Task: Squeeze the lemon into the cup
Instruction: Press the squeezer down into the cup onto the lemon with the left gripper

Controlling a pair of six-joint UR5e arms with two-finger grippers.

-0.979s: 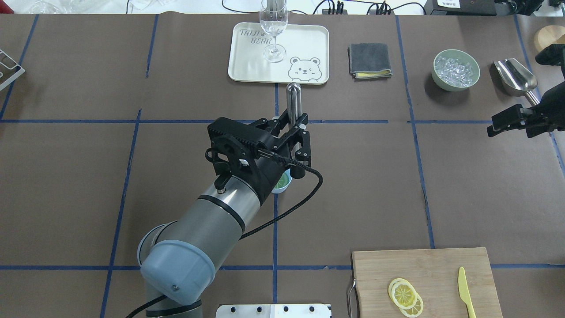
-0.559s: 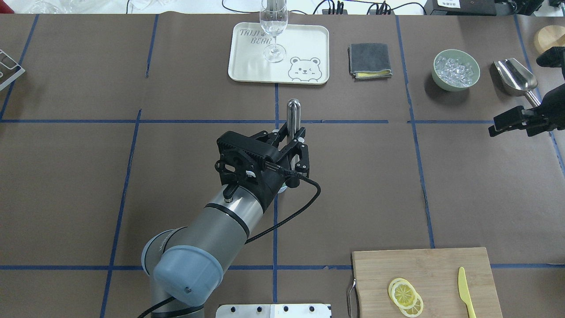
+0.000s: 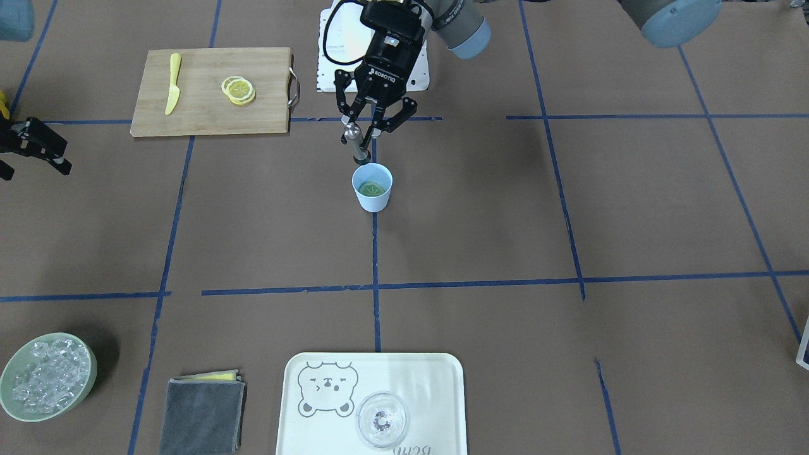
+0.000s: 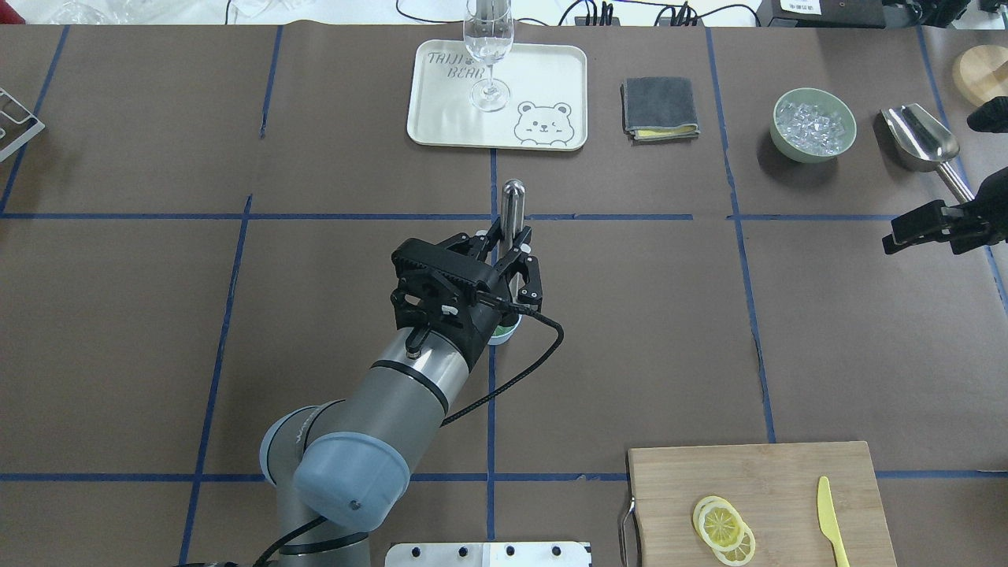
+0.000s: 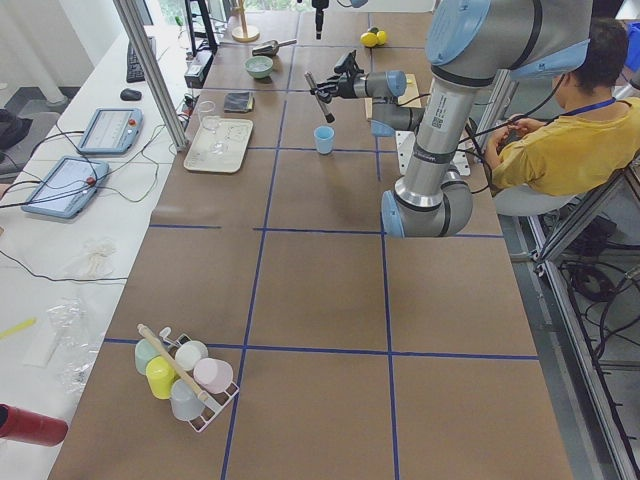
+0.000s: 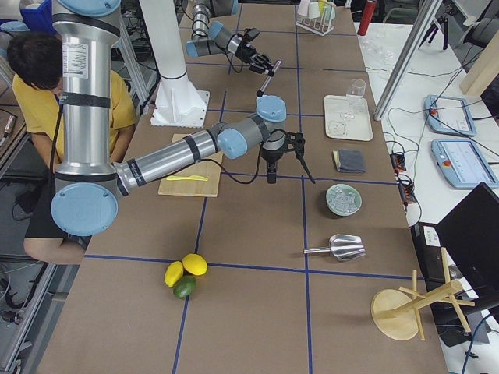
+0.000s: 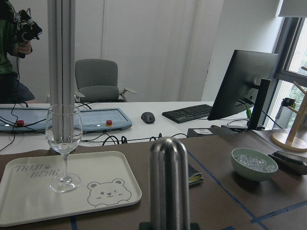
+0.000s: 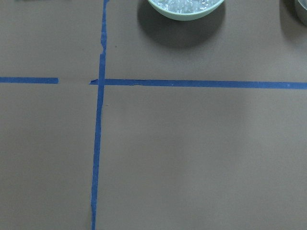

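Observation:
The light-blue cup (image 3: 372, 194) stands on the centre tape line with a greenish lemon slice (image 3: 371, 188) lying flat inside it. My left gripper (image 3: 365, 129) is shut on a steel rod (image 3: 358, 145), whose lower end hangs just above the cup's rim on the robot's side. From overhead the left gripper (image 4: 510, 240) and wrist cover most of the cup (image 4: 506, 334), and the rod (image 4: 512, 206) juts beyond the fingers. A stack of lemon slices (image 4: 723, 526) rests on the cutting board (image 4: 677, 480). My right gripper (image 4: 917, 227) hovers open over bare table, far right.
A yellow toy knife (image 4: 831, 520) lies on the board. At the far side stand a tray (image 4: 543, 71) with a clear glass (image 4: 489, 55), a folded grey cloth (image 4: 659, 107), a green bowl of ice (image 4: 813, 124) and a metal scoop (image 4: 920, 136).
My left gripper has moved down with the rod, now covering more of the cup. The right gripper has barely moved.

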